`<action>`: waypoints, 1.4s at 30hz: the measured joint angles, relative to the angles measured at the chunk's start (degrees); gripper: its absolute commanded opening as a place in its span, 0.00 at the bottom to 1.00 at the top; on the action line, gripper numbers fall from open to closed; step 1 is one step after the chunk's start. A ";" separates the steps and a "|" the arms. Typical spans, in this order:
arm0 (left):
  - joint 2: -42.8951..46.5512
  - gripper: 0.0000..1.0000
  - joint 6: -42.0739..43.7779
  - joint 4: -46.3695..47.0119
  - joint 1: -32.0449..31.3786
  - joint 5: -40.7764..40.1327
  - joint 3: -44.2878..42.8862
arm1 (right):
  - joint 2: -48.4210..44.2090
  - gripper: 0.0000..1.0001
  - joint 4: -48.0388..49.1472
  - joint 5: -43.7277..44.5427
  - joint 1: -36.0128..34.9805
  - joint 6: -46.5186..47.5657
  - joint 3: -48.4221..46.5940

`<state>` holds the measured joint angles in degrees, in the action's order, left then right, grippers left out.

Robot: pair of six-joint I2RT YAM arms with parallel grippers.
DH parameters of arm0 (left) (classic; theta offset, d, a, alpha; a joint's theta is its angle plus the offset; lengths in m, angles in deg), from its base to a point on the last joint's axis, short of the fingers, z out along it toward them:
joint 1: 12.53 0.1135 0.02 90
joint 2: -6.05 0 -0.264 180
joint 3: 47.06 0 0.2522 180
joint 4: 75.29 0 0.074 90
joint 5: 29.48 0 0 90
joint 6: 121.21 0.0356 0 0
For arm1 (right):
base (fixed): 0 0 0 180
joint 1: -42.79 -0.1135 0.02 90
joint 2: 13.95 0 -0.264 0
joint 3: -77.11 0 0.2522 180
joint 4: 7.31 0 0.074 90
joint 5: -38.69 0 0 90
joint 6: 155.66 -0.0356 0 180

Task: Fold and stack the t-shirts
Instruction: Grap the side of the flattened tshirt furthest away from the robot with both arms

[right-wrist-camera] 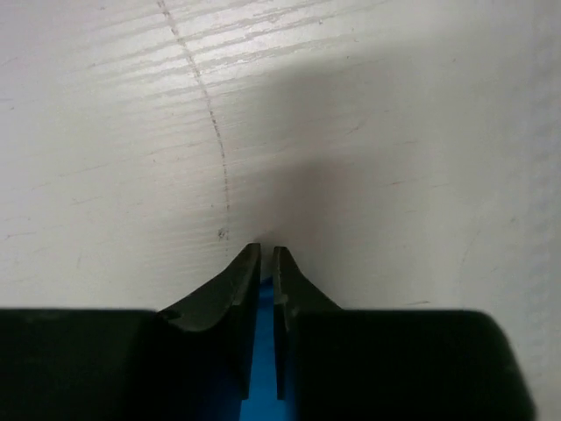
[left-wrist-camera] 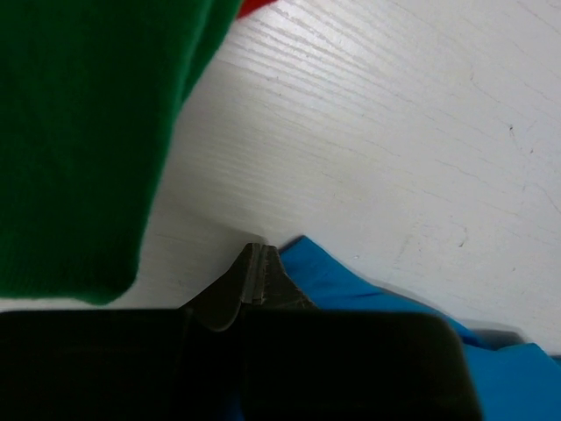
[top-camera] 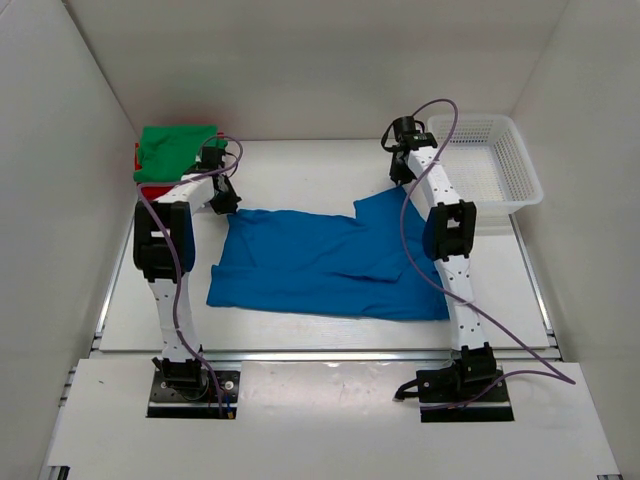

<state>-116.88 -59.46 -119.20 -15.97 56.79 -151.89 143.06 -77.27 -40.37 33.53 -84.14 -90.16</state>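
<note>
Lying partly folded in the middle of the white wood-grain table point(top-camera: 300, 170) is the bright blue short-sleeved cloth t-shirt point(top-camera: 330, 265). Its near side is already folded in over the body. One sleeve pokes up toward 1 o'clock and a folded edge runs along the near side.

Both arms are on its far edge. The left gripper point(top-camera: 225, 200) sits at the shirt's 10 o'clock corner. In the left wrist view its fingers point(left-wrist-camera: 250, 272) are pressed tight together, and the blue corner point(left-wrist-camera: 351, 281) comes out right at the tips, so it looks pinched. The right gripper point(top-camera: 400, 175) is at the tip of that 1 o'clock sleeve. In the right wrist view its fingers point(right-wrist-camera: 244, 281) are nearly closed, with a thin strip of blue cloth point(right-wrist-camera: 266, 351) clamped in the slit between them.

Moving outward, a folded green cloth t-shirt point(top-camera: 175, 148) sits in the table's 10 o'clock corner, just beyond the left gripper. It's stacked on a red folded cloth t-shirt point(top-camera: 139, 160) that only peeks out along the edges. In the left wrist view the green one point(left-wrist-camera: 79, 132) fills the left side, near the blue corner but not touching it.

Over at 2 o'clock there's a white plastic mesh basket point(top-camera: 524, 152) against the right wall, just beside the right arm's wrist.
</note>
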 measured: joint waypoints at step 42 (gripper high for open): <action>0.96 0.00 1.01 -1.27 2.45 0.13 0.98 | 1.86 0.17 -10.88 -3.87 -1.16 -1.38 -5.95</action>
<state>-115.92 -58.45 -120.47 -13.52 56.92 -150.91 144.91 -88.16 -44.24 32.37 -85.52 -96.10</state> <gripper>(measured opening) 0.022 0.239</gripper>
